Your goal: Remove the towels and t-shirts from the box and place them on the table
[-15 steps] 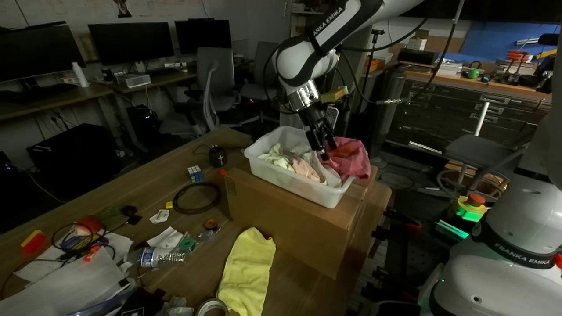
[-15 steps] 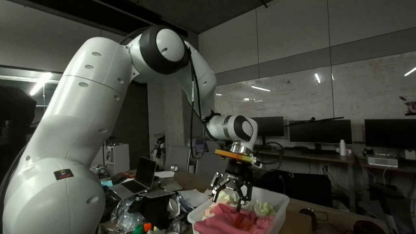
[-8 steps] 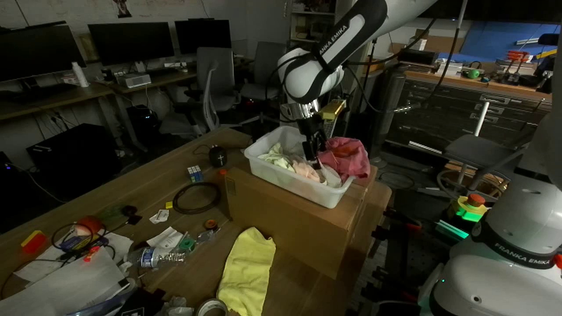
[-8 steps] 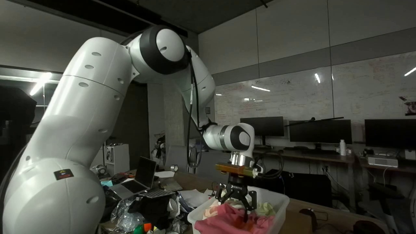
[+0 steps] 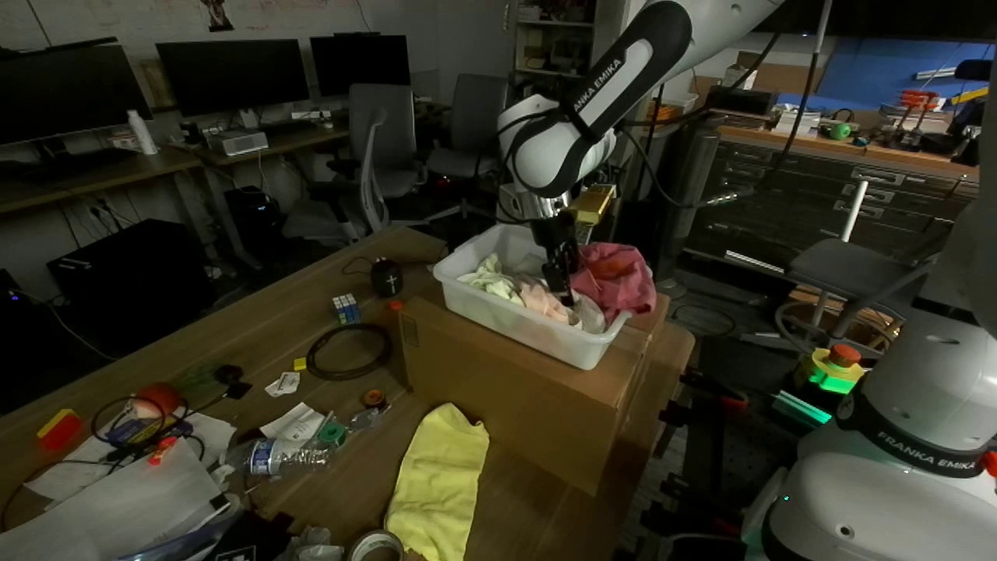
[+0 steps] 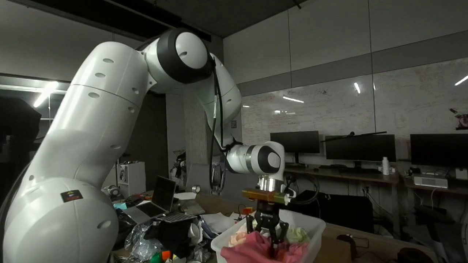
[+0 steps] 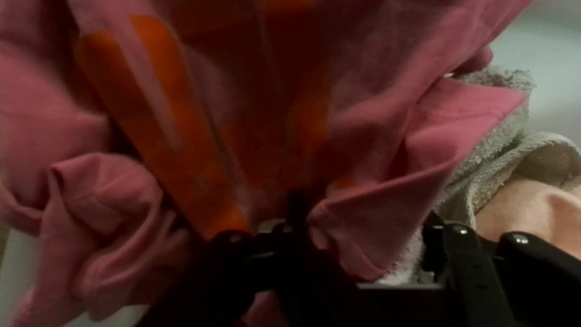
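Observation:
A white plastic box point(image 5: 530, 336) stands on a cardboard carton and also shows in an exterior view point(image 6: 317, 233). It holds a pink t-shirt with an orange print point(image 5: 621, 282), a pale green cloth point(image 5: 491, 279), a peach cloth point(image 5: 540, 299) and a whitish towel point(image 5: 590, 313). My gripper point(image 5: 562, 290) points down into the box, beside the pink t-shirt. In the wrist view the gripper point(image 7: 363, 227) is open, with a pink fold point(image 7: 376, 218) and part of the whitish towel point(image 7: 488, 136) between its fingers. The fingertips are partly hidden. A yellow towel point(image 5: 440, 475) lies on the table.
The cardboard carton point(image 5: 498, 389) raises the box above the wooden table point(image 5: 514, 514). A cable coil point(image 5: 349, 352), a Rubik's cube point(image 5: 346, 308), a plastic bottle point(image 5: 284, 457), papers and a tape roll point(image 5: 377, 547) lie on the table. A laptop point(image 6: 161, 199) shows in an exterior view.
My gripper has moved down into the box and turned from tilted to more upright. Its fingers now reach in among the cloths. The pink t-shirt's edge has shifted slightly.

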Tool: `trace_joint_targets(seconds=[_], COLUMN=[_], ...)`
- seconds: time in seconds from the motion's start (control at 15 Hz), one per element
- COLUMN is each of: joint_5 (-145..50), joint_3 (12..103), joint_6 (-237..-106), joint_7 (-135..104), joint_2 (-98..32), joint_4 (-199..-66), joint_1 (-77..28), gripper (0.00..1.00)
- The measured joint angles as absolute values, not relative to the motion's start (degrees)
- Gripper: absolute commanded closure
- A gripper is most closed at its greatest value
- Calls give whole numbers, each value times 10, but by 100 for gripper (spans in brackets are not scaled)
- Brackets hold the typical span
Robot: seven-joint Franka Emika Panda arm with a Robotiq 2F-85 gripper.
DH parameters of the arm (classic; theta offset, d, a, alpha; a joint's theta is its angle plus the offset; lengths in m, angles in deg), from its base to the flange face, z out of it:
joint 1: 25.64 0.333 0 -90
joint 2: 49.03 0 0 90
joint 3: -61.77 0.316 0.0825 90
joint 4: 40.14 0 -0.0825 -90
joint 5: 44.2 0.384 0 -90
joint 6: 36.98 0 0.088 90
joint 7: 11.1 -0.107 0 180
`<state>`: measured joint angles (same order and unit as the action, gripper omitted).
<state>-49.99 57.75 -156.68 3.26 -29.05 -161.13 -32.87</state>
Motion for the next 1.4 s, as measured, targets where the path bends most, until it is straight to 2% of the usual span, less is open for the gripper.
trace_joint_targets(seconds=[0.13,0.27,0.73,1.4], joint_5=[-500,-498,-472,-241], joint_3=[578,578,578,580], joint_6=[-1547,-1521,-1492,-1511], joint_7=[36,48,72,27], joint_2=[-292,-295,-331,-470], joint_4=[-1610,-1608,-1604,-1608], joint_1=[-329,-329,-330,-330], gripper=[89,100,97,97])
